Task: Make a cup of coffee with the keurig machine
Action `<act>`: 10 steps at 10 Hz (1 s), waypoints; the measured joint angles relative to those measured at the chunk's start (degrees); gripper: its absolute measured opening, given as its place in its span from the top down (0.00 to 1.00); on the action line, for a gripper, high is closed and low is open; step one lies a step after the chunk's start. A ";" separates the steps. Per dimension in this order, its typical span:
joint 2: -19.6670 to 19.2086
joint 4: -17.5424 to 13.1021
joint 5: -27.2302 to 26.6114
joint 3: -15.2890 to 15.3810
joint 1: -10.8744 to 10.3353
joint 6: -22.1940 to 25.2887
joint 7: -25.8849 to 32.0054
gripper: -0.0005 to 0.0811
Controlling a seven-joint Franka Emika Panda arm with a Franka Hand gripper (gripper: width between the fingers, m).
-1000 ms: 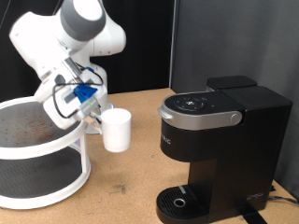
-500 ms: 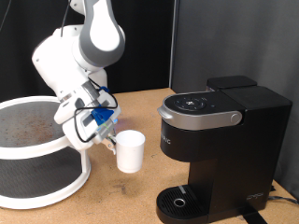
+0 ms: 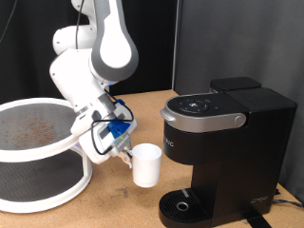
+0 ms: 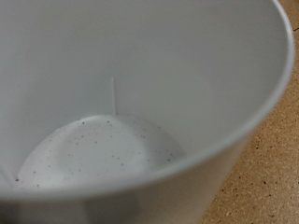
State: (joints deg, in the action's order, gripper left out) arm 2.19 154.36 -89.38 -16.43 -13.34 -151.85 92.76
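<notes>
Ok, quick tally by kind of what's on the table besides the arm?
White cup, at the gripper: 1
Black Keurig machine: 1
White two-tier round rack: 1
Total: 3

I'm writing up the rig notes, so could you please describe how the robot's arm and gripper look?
The arm is glossy white with rounded segments and grey joint caps. The gripper carries a blue block, black looping cables and pale fingers.
</notes>
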 joint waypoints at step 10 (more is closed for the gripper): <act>-10.08 -8.32 -18.84 5.21 -0.98 1.65 13.22 0.90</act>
State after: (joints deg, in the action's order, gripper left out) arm -7.89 146.04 -108.22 -11.21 -14.33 -150.19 105.98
